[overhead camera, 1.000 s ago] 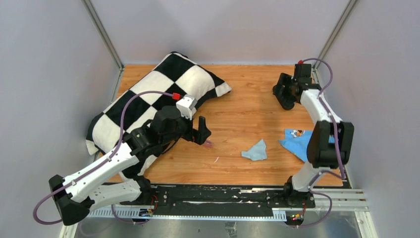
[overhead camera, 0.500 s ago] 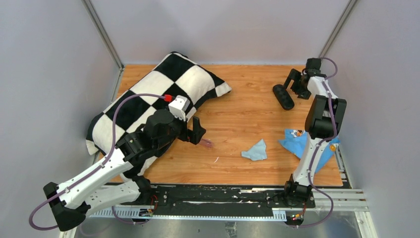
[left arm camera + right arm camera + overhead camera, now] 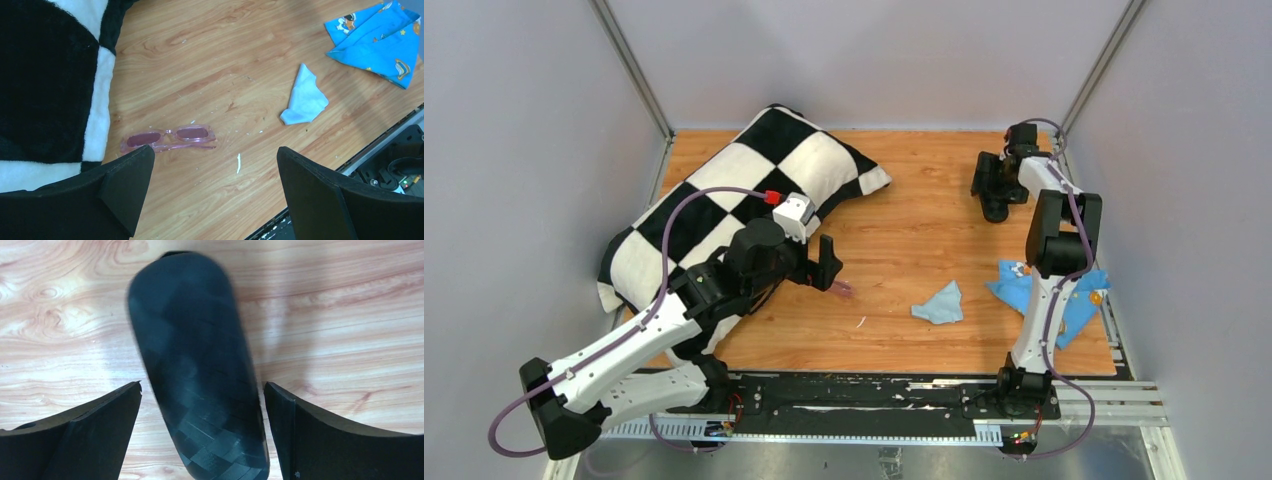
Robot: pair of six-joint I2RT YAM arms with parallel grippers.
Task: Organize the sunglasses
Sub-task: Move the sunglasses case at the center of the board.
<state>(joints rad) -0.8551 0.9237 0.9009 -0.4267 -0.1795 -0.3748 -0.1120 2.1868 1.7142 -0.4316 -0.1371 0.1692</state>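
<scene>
- The slim, folded sunglasses with a translucent pink frame (image 3: 167,140) lie flat on the wood at the lower left of the left wrist view, just beside the black-and-white checkered pillow (image 3: 45,75).
- The left gripper (image 3: 214,157) hovers over them, spread wide and empty. It looks lined up for a pick, with open board to the right.
- The right gripper (image 3: 202,390), also spread and holding nothing, straddles the dark oval glasses case (image 3: 195,360) in the cramped upper right corner of the top view.

We note the sunglasses (image 3: 169,138): slim, folded, translucent pink frame and lenses, lying flat on the wooden bench (image 3: 225,60), just beside the checkered pillow (image 3: 45,75).
</scene>
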